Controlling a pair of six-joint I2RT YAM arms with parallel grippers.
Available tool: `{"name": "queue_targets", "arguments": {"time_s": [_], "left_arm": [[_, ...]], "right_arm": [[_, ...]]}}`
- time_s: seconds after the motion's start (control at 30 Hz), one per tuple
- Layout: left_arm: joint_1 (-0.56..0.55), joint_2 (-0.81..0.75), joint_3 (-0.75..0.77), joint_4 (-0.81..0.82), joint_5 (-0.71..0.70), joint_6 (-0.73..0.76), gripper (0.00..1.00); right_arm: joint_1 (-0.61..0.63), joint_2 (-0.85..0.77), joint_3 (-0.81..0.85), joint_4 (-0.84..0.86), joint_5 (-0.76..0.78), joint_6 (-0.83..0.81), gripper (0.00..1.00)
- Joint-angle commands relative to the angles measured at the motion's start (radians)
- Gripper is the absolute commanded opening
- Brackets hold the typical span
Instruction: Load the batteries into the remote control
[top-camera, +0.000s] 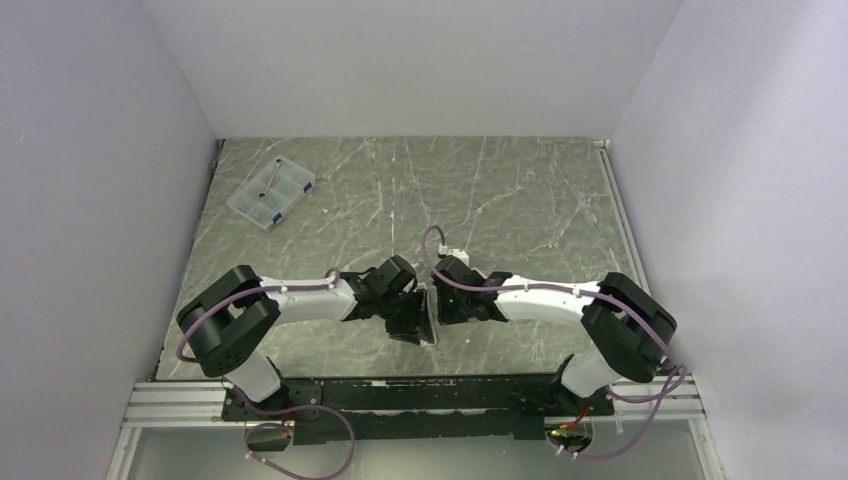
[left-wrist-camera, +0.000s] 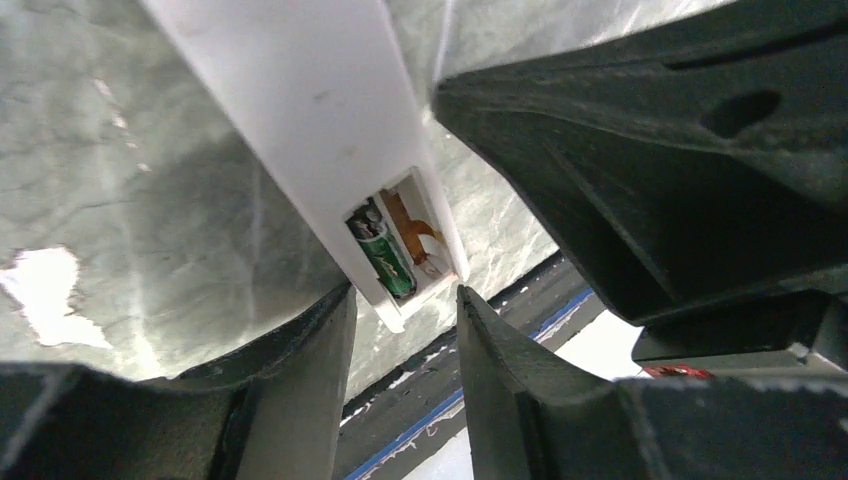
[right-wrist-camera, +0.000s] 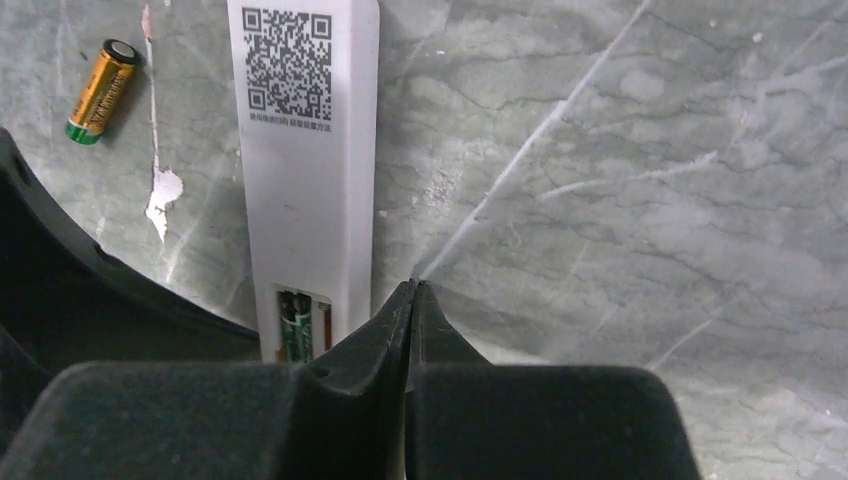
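Observation:
The white remote control (right-wrist-camera: 305, 190) lies back side up on the marble table, a QR code at its far end and its battery bay open at the near end. A dark green battery (left-wrist-camera: 382, 255) sits in one slot. The slot beside it (left-wrist-camera: 420, 232) shows only an orange contact strip. My left gripper (left-wrist-camera: 400, 318) straddles the remote's (left-wrist-camera: 300, 110) near end, a fingertip against each long edge. My right gripper (right-wrist-camera: 412, 290) is shut and empty, its tip just right of the remote. A copper-orange battery (right-wrist-camera: 103, 90) lies loose on the table left of the remote.
A clear plastic compartment box (top-camera: 270, 192) stands at the back left. Both grippers meet over the remote (top-camera: 432, 318) near the table's front middle, just behind the black base rail (top-camera: 400, 385). White walls close in three sides.

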Motion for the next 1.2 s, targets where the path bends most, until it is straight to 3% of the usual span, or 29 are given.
{"name": "queue_targets", "arguments": {"time_s": [0.0, 0.27, 0.67, 0.87, 1.17], "left_arm": [[-0.041, 0.011, 0.014, 0.068, -0.034, -0.040, 0.47], [-0.076, 0.063, 0.034, 0.131, -0.044, -0.057, 0.48], [-0.081, 0.117, 0.117, 0.147, -0.059, -0.025, 0.50], [-0.081, 0.095, 0.168, 0.066, -0.069, 0.010, 0.54], [-0.081, -0.072, 0.218, -0.178, -0.172, 0.072, 0.64]], "right_arm": [[-0.008, 0.021, 0.047, 0.053, -0.025, -0.053, 0.00], [-0.034, 0.036, 0.076, 0.037, -0.044, -0.086, 0.00], [-0.072, -0.132, 0.094, -0.133, 0.081, -0.119, 0.08], [-0.076, -0.218, 0.105, -0.211, 0.141, -0.122, 0.12], [-0.076, -0.297, 0.124, -0.250, 0.146, -0.129, 0.20]]}}
